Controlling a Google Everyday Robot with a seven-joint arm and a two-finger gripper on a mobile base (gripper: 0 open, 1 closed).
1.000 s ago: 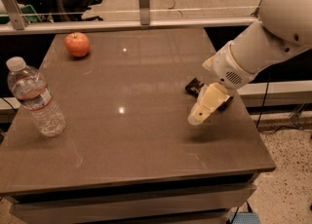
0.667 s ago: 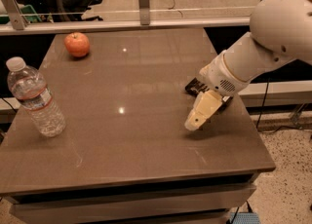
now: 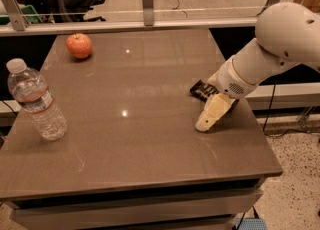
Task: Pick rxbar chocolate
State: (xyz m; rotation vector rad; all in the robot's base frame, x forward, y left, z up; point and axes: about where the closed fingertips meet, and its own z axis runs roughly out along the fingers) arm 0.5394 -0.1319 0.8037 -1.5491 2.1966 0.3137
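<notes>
The rxbar chocolate (image 3: 201, 90) is a flat black bar with white print. It lies on the brown table (image 3: 130, 139) near the right edge, and its middle is hidden behind my gripper. My gripper (image 3: 206, 122) is cream-coloured and points down and to the left. Its tip is at or just above the table surface, with one finger in front of the bar and the other behind it. The white arm (image 3: 270, 54) reaches in from the upper right.
A red-orange apple (image 3: 79, 45) sits at the far left of the table. A clear water bottle (image 3: 37, 101) stands upright near the left edge. A rail with glass panels (image 3: 146, 4) runs behind the table. The right edge of the table is close to the gripper.
The arm's upper part has swung left and lower in the view. The gripper tip stays at almost the same spot at the bar. The bar, apple and bottle have not moved.
</notes>
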